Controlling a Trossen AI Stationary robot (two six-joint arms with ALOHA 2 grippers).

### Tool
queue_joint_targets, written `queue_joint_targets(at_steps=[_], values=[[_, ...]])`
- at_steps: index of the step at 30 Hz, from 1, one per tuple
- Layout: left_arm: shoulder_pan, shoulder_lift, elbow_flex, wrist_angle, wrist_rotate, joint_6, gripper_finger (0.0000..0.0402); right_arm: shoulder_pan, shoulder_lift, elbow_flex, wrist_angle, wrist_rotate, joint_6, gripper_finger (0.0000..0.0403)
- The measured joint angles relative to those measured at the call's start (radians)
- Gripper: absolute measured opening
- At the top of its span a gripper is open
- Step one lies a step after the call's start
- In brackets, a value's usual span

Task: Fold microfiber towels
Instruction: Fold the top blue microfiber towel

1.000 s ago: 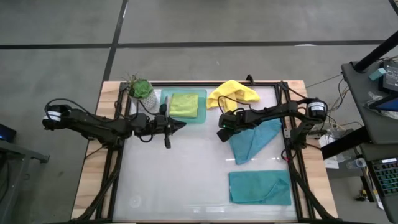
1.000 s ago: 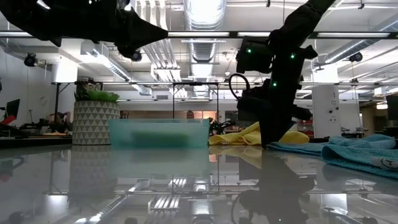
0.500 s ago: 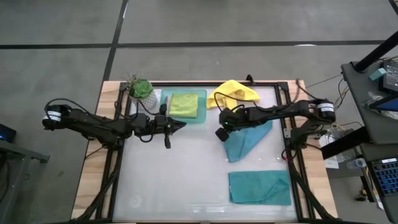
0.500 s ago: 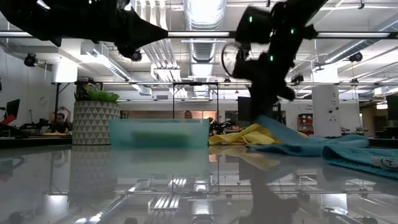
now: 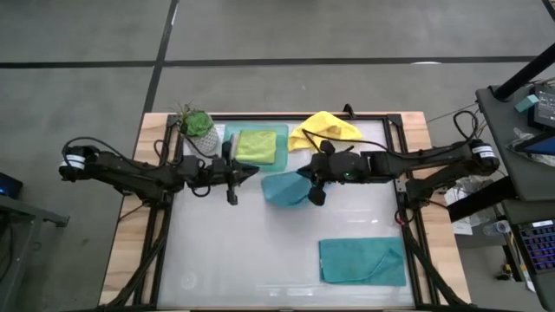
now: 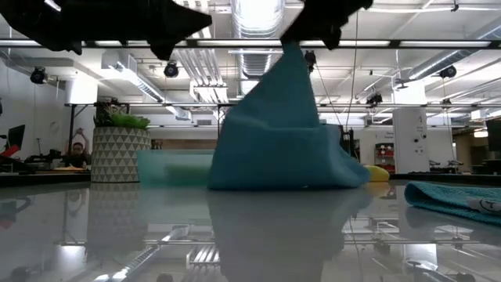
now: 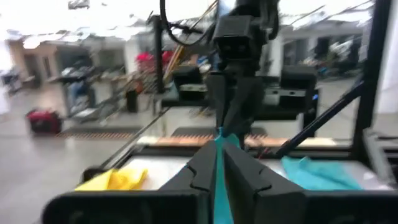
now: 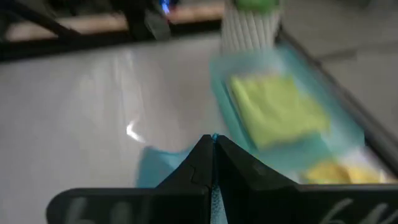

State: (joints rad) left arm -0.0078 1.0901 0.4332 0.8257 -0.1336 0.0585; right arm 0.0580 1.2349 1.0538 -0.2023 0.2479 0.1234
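My right gripper point(image 5: 307, 178) hangs above the table's middle, shut on a teal towel point(image 5: 284, 188). The towel drops from the fingers like a tent point(image 6: 278, 133). My left gripper point(image 5: 252, 173) hovers shut just left of that towel, pointing at it; teal shows through the slit between its fingers point(image 7: 217, 177). A second teal towel point(image 5: 362, 261) lies flat at the near right. The yellow towel point(image 5: 325, 130) lies crumpled at the far edge. A lime green towel point(image 5: 257, 145) rests folded in the tray point(image 5: 279, 158). No grey towel is in view. My right gripper pinches the teal towel's top point point(image 6: 293, 48) between its two fingers point(image 8: 200, 163), which come in from the table's right, slanting down. The towel hangs below them, spreading wide, and its lower edge point(image 6: 282, 185) rests on the table. Whether my left gripper touches the towel I cannot tell.
A potted plant point(image 5: 198, 125) stands at the far left beside the mint-green tray. The table's black frame rails point(image 5: 401, 165) run along both sides. Bare glass lies at the near left point(image 5: 234, 251).
My right gripper has risen and swung toward the table's left, tipping from pointing down to a slant. It has pulled the teal towel off the table's right side. The towel, flat before, now hangs from one point with its lower edge on the table's middle.
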Motion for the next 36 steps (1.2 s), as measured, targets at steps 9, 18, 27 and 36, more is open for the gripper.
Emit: queue_joint_targets(at_steps=[9, 18, 27, 36], values=[[-0.016, 0.028, 0.06, 0.031, 0.11, -0.001, 0.0118, 0.003, 0.009, 0.069, 0.211, 0.018, -0.056, 0.0009], [-0.015, 0.225, 0.114, 0.028, 0.096, -0.001, 0.0173, 0.003, 0.096, 0.153, 0.185, 0.015, -0.083, 0.0009], [-0.013, 0.407, 0.125, 0.028, 0.051, -0.001, 0.0157, 0.007, 0.099, 0.21, 0.137, 0.006, -0.09, 0.0009], [-0.014, 0.418, 0.129, 0.022, 0.206, 0.0, 0.0094, 0.029, 0.062, 0.316, 0.04, 0.003, -0.165, 0.0008]])
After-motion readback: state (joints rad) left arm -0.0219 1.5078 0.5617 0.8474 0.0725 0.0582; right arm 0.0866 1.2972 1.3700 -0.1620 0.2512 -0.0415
